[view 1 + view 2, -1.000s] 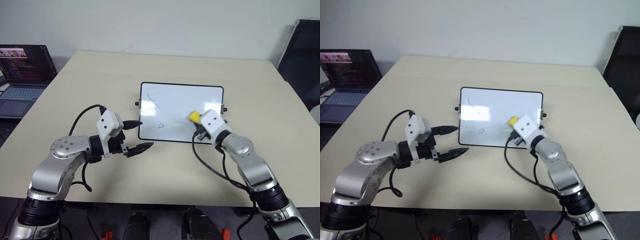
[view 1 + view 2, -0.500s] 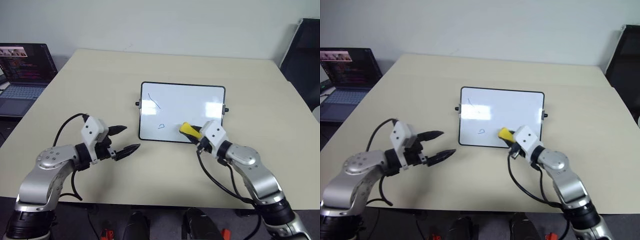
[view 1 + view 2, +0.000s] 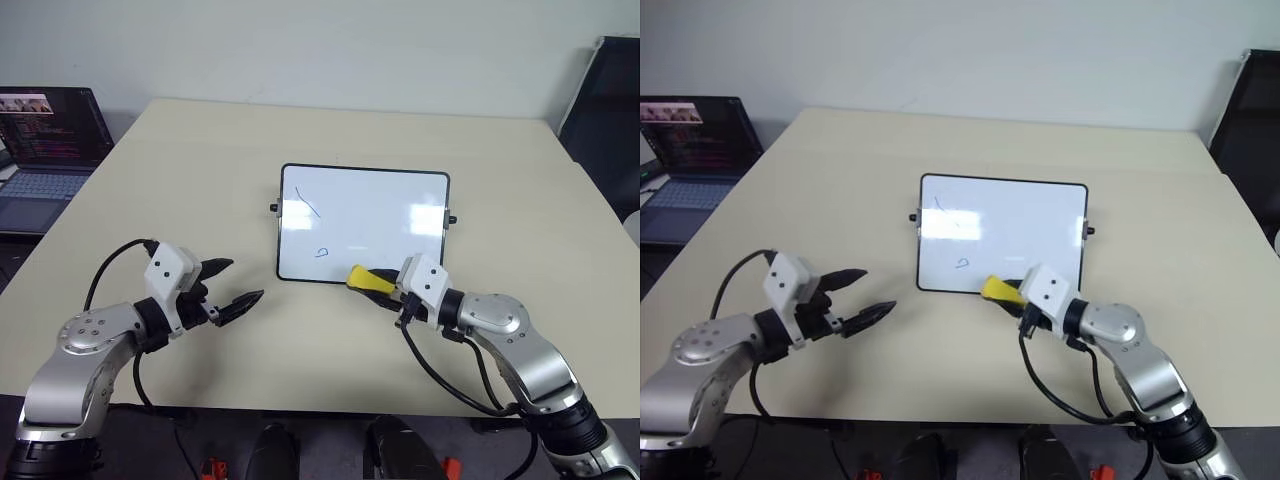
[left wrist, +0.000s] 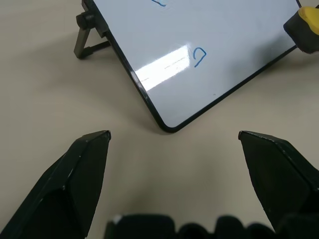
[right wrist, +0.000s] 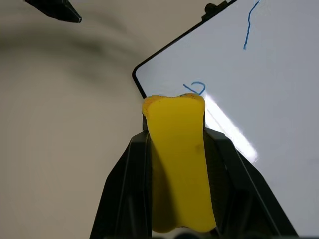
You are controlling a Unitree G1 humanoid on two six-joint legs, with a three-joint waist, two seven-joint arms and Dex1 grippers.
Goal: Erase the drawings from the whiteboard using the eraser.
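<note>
The whiteboard (image 3: 390, 215) stands slightly propped at the middle of the beige table. Its drawings are a thin blue stroke (image 3: 313, 206) near the upper left and a small blue squiggle (image 3: 321, 252) lower down, also seen as the squiggle (image 4: 199, 56). My right gripper (image 3: 388, 290) is shut on the yellow eraser (image 3: 367, 280), which points left over the board's near edge, just right of the squiggle. In the right wrist view the eraser (image 5: 178, 164) sits between both black fingers. My left gripper (image 3: 243, 280) hovers open over the table, left of the board's near-left corner.
An open laptop (image 3: 45, 150) sits on a lower surface off the table's far left. A black chair (image 3: 610, 110) stands beyond the far right corner. The board's small black stand (image 4: 87, 42) juts out at its left side.
My right gripper carried the eraser from the board's right part down and left to its near edge. The left gripper drew back leftward, away from the board.
</note>
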